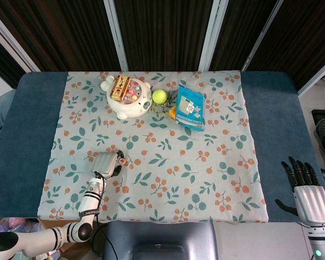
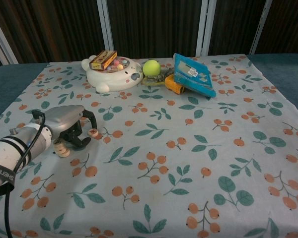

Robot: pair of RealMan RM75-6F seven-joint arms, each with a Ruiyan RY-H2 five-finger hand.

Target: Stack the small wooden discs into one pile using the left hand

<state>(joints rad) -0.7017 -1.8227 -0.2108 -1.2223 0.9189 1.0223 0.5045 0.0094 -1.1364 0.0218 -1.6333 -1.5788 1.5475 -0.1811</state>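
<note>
Blue table (image 1: 21, 135) under a floral cloth (image 1: 168, 162); dark slatted wall (image 1: 162, 27) with white posts behind

My left hand (image 2: 67, 121): silver shell, black fingers, black cable looping behind, white forearm with black bands, lettering. My right hand (image 1: 309, 192): silver back, black fingers.

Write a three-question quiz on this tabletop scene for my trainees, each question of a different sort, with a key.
1. True or false: the left hand is beside the pile of small wooden discs.
2. Which lies nearest the tennis ball? A. the loose disc B. the blue packet C. the right hand
3. Fill in: the small box rests on the ____-shaped dish.

Key: 1 true; 2 B; 3 bear.
</note>
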